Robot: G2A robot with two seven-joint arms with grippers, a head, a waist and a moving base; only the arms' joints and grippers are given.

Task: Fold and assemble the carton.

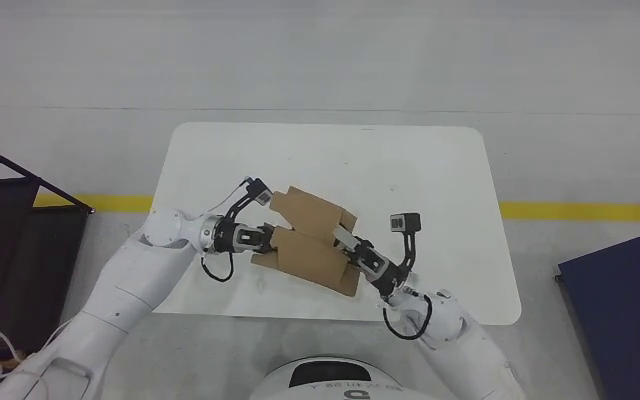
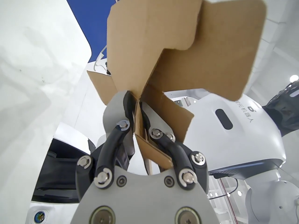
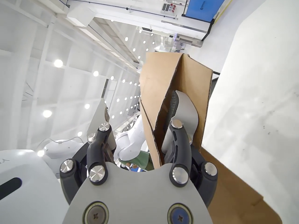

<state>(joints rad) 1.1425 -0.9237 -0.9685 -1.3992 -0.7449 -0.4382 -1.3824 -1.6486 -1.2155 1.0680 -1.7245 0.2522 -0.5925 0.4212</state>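
The brown carton (image 1: 312, 252) is held well above the white table (image 1: 400, 160) near its front middle, part unfolded with flaps sticking out. My left gripper (image 1: 266, 238) is at the carton's left end, shut on a cardboard flap (image 2: 137, 117) where several flaps (image 2: 163, 36) fan out. My right gripper (image 1: 349, 247) is at the carton's right end and stands open. One of its fingers (image 3: 184, 108) is inside the carton (image 3: 158, 75), the other finger (image 3: 102, 110) is outside, and a carton wall runs between them.
The table's back half and right side (image 1: 440, 200) are bare. A dark frame (image 1: 30, 230) stands off the table's left edge and a blue panel (image 1: 605, 290) off its right. A yellow line (image 1: 570, 210) runs across the floor.
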